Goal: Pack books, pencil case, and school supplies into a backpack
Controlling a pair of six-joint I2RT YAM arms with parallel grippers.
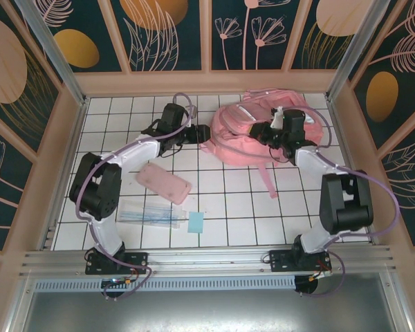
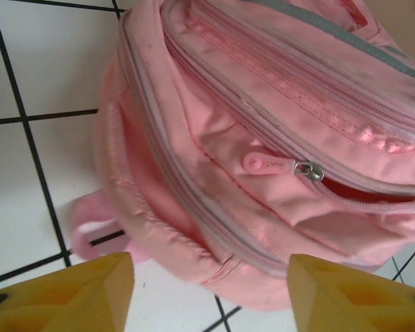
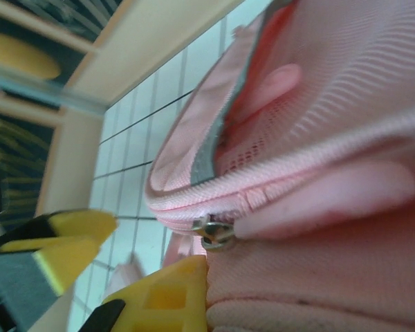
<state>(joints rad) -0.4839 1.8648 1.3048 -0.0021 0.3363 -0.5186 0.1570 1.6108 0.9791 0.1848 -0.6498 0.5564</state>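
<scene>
White tiled worktop (image 1: pixel 249 207) with walled sides, both arms bolted at its near edge.

Pink backpack (image 1: pixel 235 131) lies at the far centre-right of the worktop, between the two end effectors. In the left wrist view the backpack (image 2: pixel 263 138) shows stacked zipped pockets. One zip is parted beside its metal slider (image 2: pixel 308 169), with a darker red lining in the gap. What lies inside cannot be told. In the right wrist view the backpack (image 3: pixel 346 104) gapes along a grey-edged rim over a mesh lining, with a second zip slider (image 3: pixel 214 232) at the seam.

Left arm: elbow raised over the left side, forearm reaching to the far centre. Left end effector (image 1: pixel 197 136) sits just beside the backpack's left edge. Seen from its wrist, the left end effector (image 2: pixel 209 257) has its yellow fingers spread wide with nothing between them.

Right arm: elbow raised at the right, forearm reaching back-left over the backpack. Right end effector (image 1: pixel 268 135) rests on the bag. The right end effector (image 3: pixel 155 242) is drawn closed. Whether it pinches fabric cannot be told.

Pale pink pencil case (image 1: pixel 164 182) lies slantwise, left of centre and clear of the backpack.

Clear bluish packet of sticks (image 1: pixel 149 214) lies just nearer than the pencil case.

Light-blue square pad (image 1: pixel 196 222) lies just beside the packet's right end.
</scene>
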